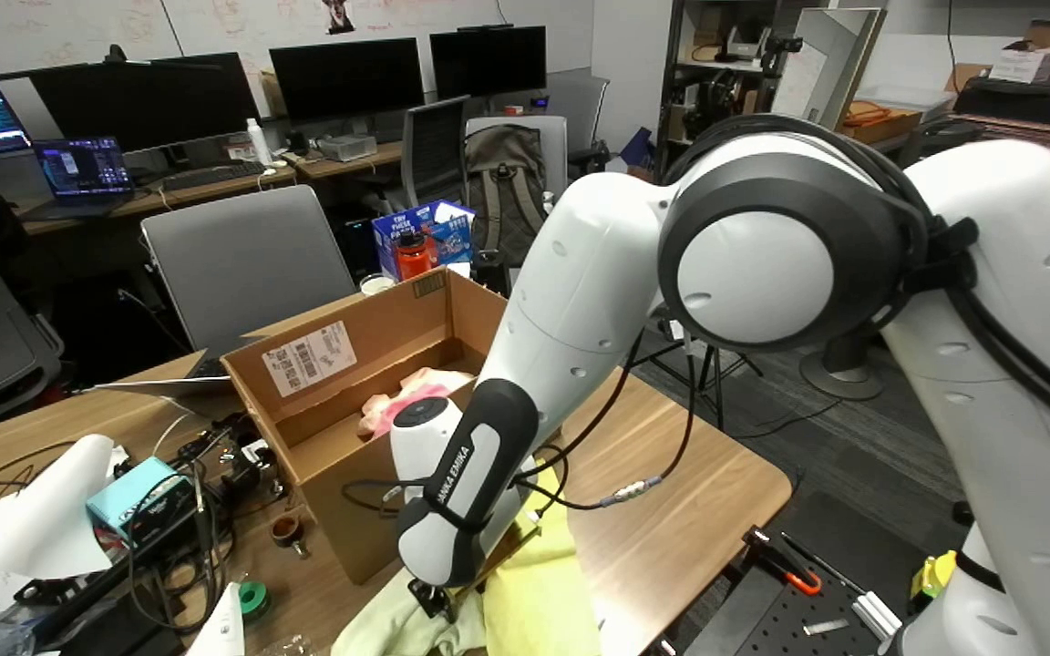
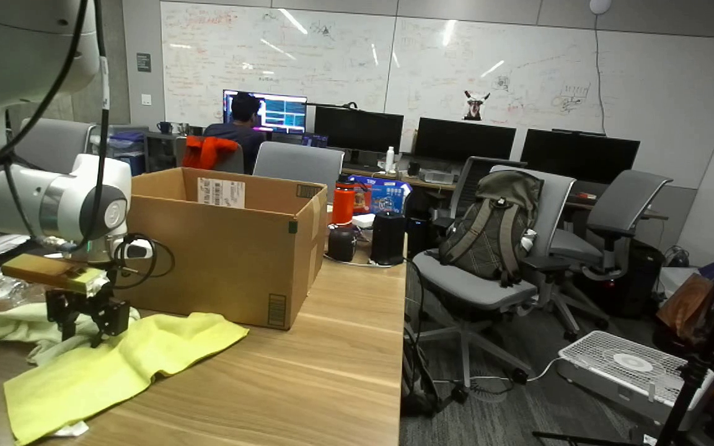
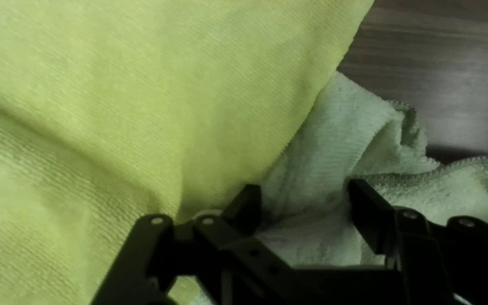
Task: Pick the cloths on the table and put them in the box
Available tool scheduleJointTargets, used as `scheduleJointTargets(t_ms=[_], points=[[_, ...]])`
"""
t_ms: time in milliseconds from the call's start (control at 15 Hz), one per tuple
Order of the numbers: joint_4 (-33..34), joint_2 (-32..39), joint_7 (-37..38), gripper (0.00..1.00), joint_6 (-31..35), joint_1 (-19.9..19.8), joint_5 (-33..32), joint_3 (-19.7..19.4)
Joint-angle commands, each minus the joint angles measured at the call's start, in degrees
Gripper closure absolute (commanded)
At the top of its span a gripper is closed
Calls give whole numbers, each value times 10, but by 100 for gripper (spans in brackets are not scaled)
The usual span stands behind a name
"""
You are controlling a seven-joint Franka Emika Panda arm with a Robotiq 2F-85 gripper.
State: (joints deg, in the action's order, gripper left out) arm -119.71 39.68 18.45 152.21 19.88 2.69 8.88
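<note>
A yellow cloth [image 2: 127, 365] lies spread on the table beside the cardboard box [image 2: 220, 260]; it also shows in an exterior view [image 1: 539, 592] and in the wrist view [image 3: 163, 84]. A pale green cloth [image 2: 19, 325] lies crumpled and partly under the yellow one; the wrist view shows it too [image 3: 324, 127]. My gripper [image 3: 303, 207] is open, fingers pointing down at the cloths. Pale green cloth shows between the fingers, with the left finger near the yellow edge. In an exterior view, a pink and peach cloth [image 1: 420, 387] lies inside the open box [image 1: 397, 319].
The box wall stands close beside my gripper and forearm. Cables, paper rolls and a teal box [image 1: 138, 492] crowd the table on the box's far side. A clear plastic bottle [image 2: 0, 282] lies behind the gripper. The table's edge [image 2: 401, 347] drops to the floor.
</note>
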Motion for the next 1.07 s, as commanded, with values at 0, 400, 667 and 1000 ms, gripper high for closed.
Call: scheduleJointTargets(t_ms=[0,400,667,1000], points=[[11,9,2,73,-2,11,2,-9],[2,-14,12,97,-7,24,-3,-14],[-18,-63,31,97,-14,33,-3,-22],[-43,-165,72,97,-43,49,-21,-38]])
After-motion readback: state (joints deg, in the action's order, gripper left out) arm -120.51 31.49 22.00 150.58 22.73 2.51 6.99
